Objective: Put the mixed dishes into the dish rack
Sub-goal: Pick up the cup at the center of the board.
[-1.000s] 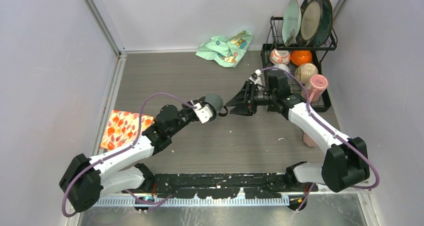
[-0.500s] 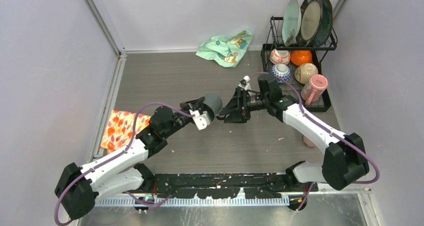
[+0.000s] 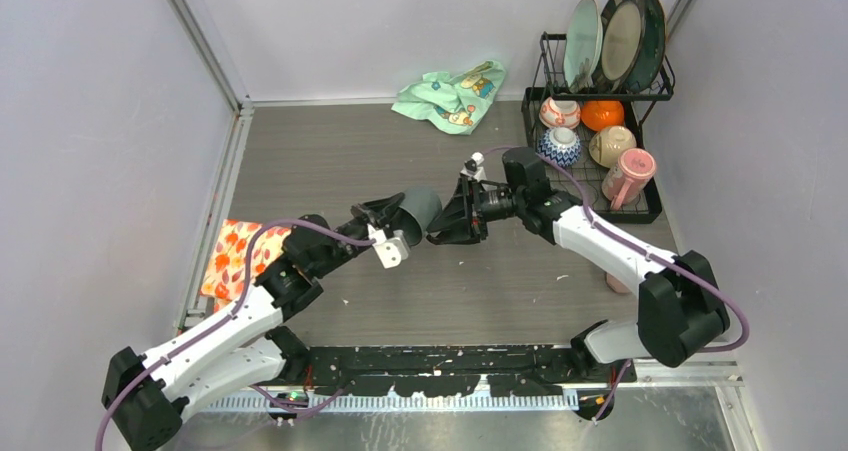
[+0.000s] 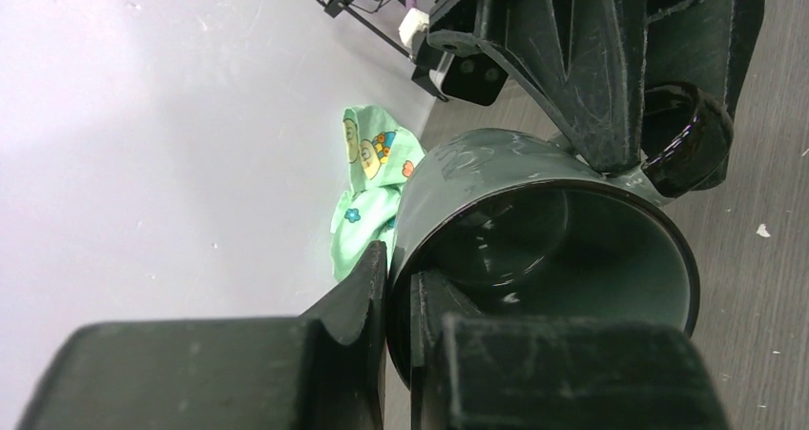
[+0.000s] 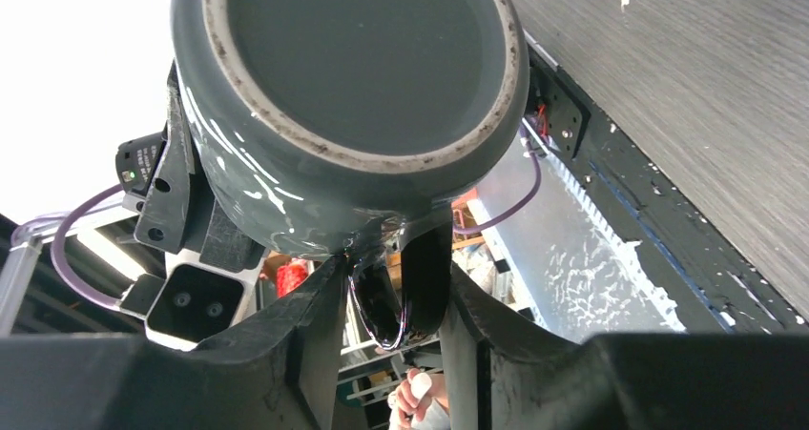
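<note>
Left gripper [image 4: 399, 268] is clenched on the dark green cup [image 4: 534, 220], pinching the wall at the rim with one finger inside the mouth and one outside. The cup lies on its side in the air above the table, its mouth toward this gripper and its base away.

Directly opposite, just past the cup's far side, the right gripper [image 5: 396, 277] faces in, its two fingers straddling the cup's handle [image 5: 420, 277]. The loop fills most of the gap between them; whether they are pressing on it or only close beside it, I cannot tell.

This looks like a hand-over, and the order matters. The right fingers should bite firmly on the handle before the left lets go, since a glossy loop held loosely could let the cup swing. The left should then open and draw straight back along the cup's axis, so the inner finger clears the rim without dragging it.

Farther off, behind the right gripper, stands the dish rack [image 3: 657, 203]. Plates [image 3: 620, 36] stand in its upper shelf; bowls and a pink cup [image 3: 630, 171] sit in the lower basket. The basket looks crowded, so the carry should probably aim for a gap on the side nearest the gripper, lowering slowly clear of the pink cup.
</note>
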Controlling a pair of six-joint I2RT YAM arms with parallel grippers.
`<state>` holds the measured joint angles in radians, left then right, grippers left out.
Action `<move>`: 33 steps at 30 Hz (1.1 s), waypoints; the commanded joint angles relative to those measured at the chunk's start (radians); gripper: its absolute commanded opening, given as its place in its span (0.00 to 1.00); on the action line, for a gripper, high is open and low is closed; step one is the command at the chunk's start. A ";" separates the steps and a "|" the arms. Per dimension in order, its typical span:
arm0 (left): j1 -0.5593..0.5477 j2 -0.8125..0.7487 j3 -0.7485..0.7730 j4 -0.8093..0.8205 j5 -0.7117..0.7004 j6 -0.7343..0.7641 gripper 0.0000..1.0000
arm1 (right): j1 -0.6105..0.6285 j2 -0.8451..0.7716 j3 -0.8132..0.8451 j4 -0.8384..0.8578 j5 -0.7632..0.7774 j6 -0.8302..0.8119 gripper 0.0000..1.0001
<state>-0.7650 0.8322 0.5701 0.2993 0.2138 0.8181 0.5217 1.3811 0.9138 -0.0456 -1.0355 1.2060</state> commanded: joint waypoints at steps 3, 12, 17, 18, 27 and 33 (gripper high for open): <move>-0.008 -0.038 0.040 0.155 0.125 0.012 0.00 | 0.031 0.018 -0.032 0.284 -0.042 0.165 0.42; -0.008 -0.041 0.023 0.215 0.164 0.019 0.00 | 0.069 0.023 -0.031 0.376 -0.076 0.238 0.45; -0.008 -0.053 0.030 0.196 0.174 0.025 0.00 | 0.069 0.035 -0.069 0.593 -0.093 0.387 0.12; -0.008 -0.055 0.032 0.189 0.170 0.029 0.00 | 0.069 0.041 -0.077 0.644 -0.093 0.422 0.04; -0.008 -0.051 0.046 0.109 0.119 0.073 0.14 | 0.069 0.074 -0.122 0.900 -0.060 0.592 0.01; -0.008 -0.046 0.025 0.093 0.082 0.072 0.39 | 0.056 0.096 -0.126 0.994 -0.011 0.647 0.01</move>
<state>-0.7609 0.7879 0.5701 0.3626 0.2573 0.8776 0.5804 1.4681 0.7712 0.7761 -1.1248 1.7798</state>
